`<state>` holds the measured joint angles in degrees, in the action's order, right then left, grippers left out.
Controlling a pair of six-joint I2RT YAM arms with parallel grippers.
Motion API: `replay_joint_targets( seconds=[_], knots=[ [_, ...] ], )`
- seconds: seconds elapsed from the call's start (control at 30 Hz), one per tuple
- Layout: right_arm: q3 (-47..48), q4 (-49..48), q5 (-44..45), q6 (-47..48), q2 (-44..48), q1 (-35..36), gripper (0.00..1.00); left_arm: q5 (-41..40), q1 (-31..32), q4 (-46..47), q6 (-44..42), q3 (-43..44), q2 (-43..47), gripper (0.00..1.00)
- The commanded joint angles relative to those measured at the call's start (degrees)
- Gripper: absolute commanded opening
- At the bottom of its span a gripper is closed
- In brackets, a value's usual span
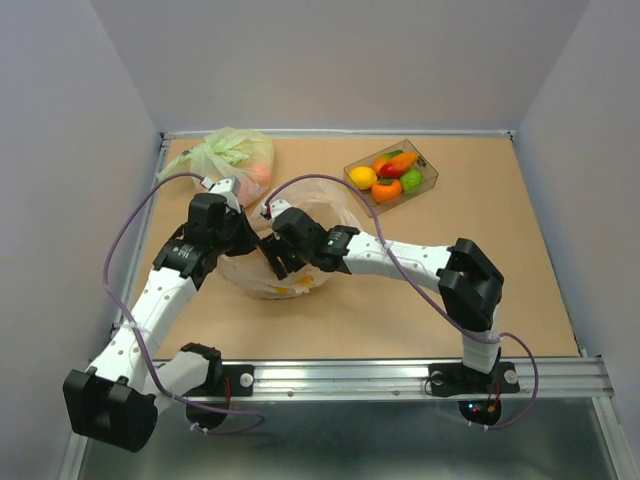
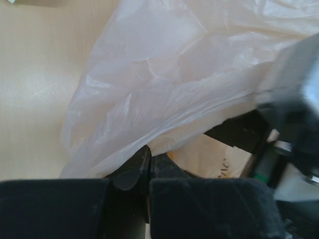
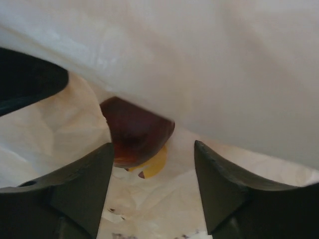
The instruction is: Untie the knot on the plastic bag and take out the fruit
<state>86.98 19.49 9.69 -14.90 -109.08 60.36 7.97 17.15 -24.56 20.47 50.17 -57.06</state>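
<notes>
- One plastic bag [image 1: 290, 285] sits mid-left on the tan table [image 1: 433, 318], with pale walls [image 1: 330, 60] around it.
- Left wrist: my left gripper [image 2: 148, 154] is pinched closed on its film.
- Right wrist: my right gripper [image 3: 153, 149] stands apart inside the bag, with a dark fruit [image 3: 134, 132] by one tip.

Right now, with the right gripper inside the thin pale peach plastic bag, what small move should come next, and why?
Probably ease the right gripper forward and close: its fingers stand apart, the glossy dark red fruit ahead of them, while the left gripper pinches the peach plastic bag.
</notes>
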Motion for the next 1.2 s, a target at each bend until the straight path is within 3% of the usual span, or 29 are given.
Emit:
replay_joint_targets(
  seconds=[0.0,0.17,0.4,0.53,0.67,0.83,1.17],
  knots=[
    [3.99,-2.43,-5.98,-3.73,-1.66,0.2,0.77,1.7,-0.1,-0.4,-0.34,2.65,1.25,0.0],
    [0.92,-3.66,-9.43,-5.32,-2.81,0.2,0.91,2.84,-0.18,-0.06,0.54,1.95,2.21,0.0],
    [-6.2,-15.87,-18.47,-7.51,-1.32,0.11,0.92,5.83,-0.1,2.93,3.52,-2.1,3.53,0.0],
    [-10.68,-24.73,-20.06,-10.06,1.23,-0.85,0.94,5.31,-0.1,0.83,2.65,4.65,1.6,0.0],
    [-11.66,-25.11,-16.03,-9.37,0.54,-1.03,0.95,4.25,-0.1,0.12,1.33,8.72,0.46,0.0],
    [-12.53,-29.31,-16.64,-8.22,-1.05,-1.21,0.97,6.35,-0.1,2.4,3.35,2.75,1.51,0.0],
    [-14.82,-33.99,-8.55,-8.14,-3.77,-1.82,0.97,5.75,-0.1,3.9,3.97,-4.2,2.83,0.0]
  ],
)
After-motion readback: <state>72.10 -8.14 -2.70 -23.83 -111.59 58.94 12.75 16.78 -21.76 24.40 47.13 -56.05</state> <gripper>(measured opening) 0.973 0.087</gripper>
